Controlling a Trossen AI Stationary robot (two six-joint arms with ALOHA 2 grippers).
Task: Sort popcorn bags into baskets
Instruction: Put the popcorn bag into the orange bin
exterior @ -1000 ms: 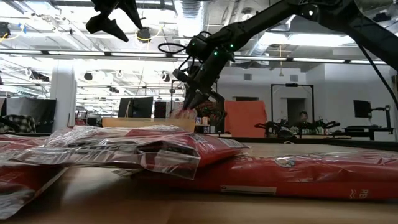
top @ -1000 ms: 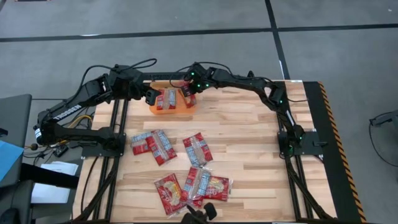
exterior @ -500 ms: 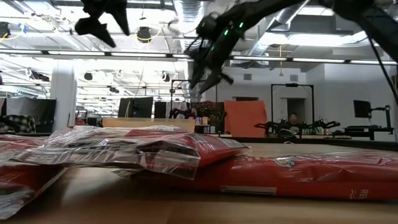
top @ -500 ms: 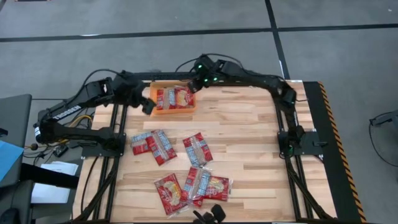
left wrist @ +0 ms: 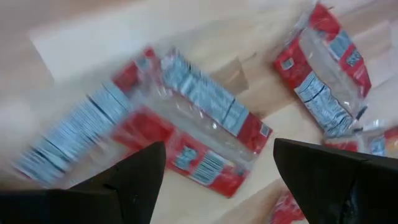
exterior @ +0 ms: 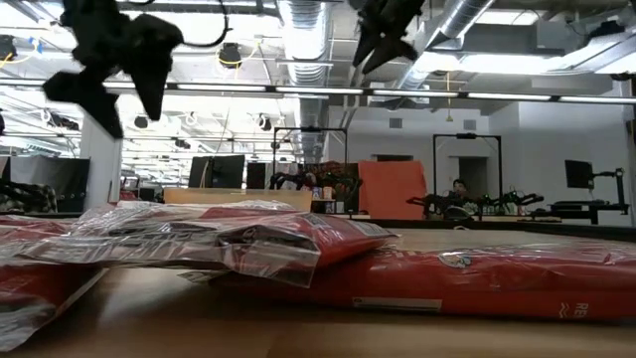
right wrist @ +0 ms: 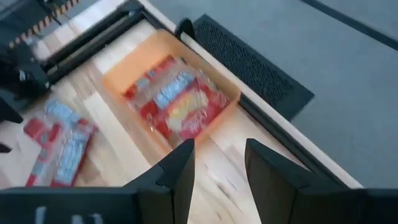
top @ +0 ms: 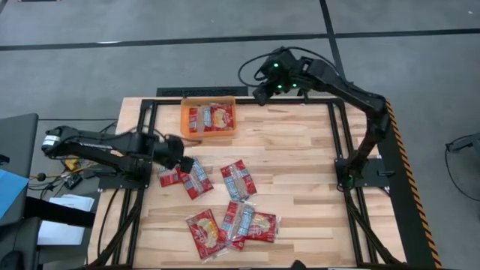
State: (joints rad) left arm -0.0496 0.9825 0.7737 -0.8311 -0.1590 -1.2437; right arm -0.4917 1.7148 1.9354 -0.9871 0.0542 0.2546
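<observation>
Left gripper (top: 178,159) hovers over two overlapped popcorn bags (top: 186,175) at the table's left, fingers spread, empty. Best to drop square on the upper packet only. Orange basket (top: 184,126) at far edge holds two bags. Right gripper (top: 262,94) parked beyond, jaws apart, empty.

Two dark jointed arms, black cables, green lights
</observation>
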